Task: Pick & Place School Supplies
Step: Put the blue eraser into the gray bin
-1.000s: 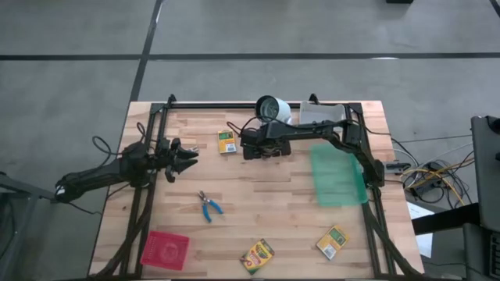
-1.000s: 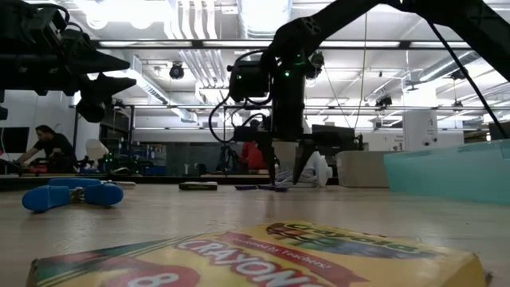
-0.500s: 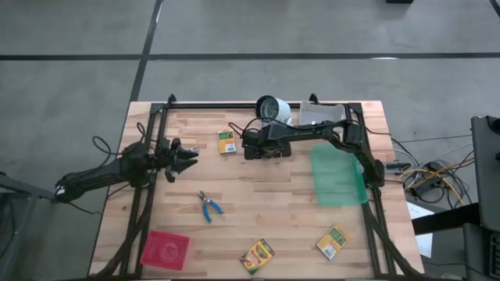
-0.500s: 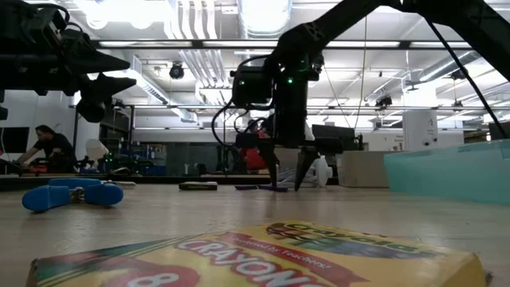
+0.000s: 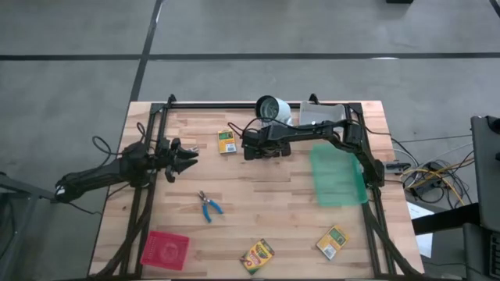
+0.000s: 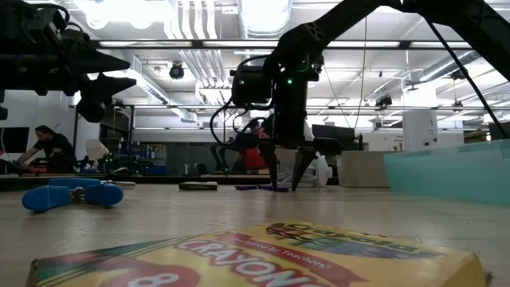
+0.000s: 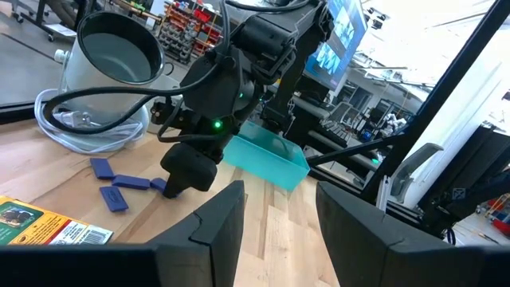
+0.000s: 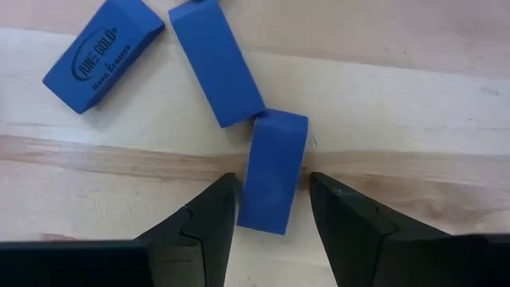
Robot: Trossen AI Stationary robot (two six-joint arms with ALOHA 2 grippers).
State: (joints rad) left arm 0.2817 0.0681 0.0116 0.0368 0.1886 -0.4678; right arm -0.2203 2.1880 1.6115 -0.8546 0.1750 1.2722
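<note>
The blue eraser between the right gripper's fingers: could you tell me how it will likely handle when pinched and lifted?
The blue eraser looks a solid block, so probably stiff and light. Its flat sides suit the right gripper, whose fingers straddle it. It touches a second eraser at a corner, so that one may get nudged.

Seen from above: wooden bench (image 5: 273, 211), both arms reaching toward its middle. Scattered across it: three crayon boxes (image 5: 257, 254), blue-handled tool (image 5: 208, 206), red tray (image 5: 165, 249), green bin (image 5: 337, 176).

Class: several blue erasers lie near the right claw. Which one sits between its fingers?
The plain blue eraser lies between the right claw fingers, its top corner touching another; the printed eraser lies apart to one side.
</note>
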